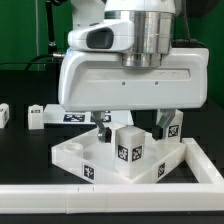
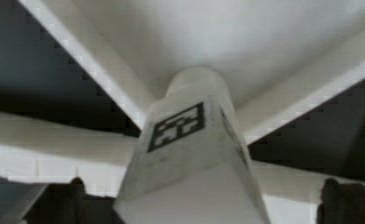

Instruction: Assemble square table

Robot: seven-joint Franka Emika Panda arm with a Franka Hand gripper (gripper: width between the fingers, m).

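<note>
At the exterior view's left, loose legs [image 1: 38, 117] lie on the dark surface [image 1: 20, 150], well apart from the work.

Next right: slab [image 1: 72, 156] sits turned diagonally to the fence [image 1: 100, 200], one tag on its near wall facing the camera.

Centre: one leg [image 1: 128, 152] stands upright on the slab. Cannot tell whether it is seated in a socket.

Tool [image 1: 131, 123] hangs directly over that leg, jaws wide, one finger to each side of the leg's top, holding nothing. In the wrist view, the leg's long axis runs straight away from the camera. It is centred between the dark fingertips [image 2: 63, 197], with a gap on both sides.

Judgement: the coming move turns on this line-up. The leg is straight below the tool and its axis is vertical, along the approach. Closing on it should need no sideways shift, only a little descent at most.

Exterior view's right: another tagged piece [image 1: 172, 128] shows just beside the finger on that side, partly hidden, kind unclear. The fence's side arm runs beyond it.
</note>
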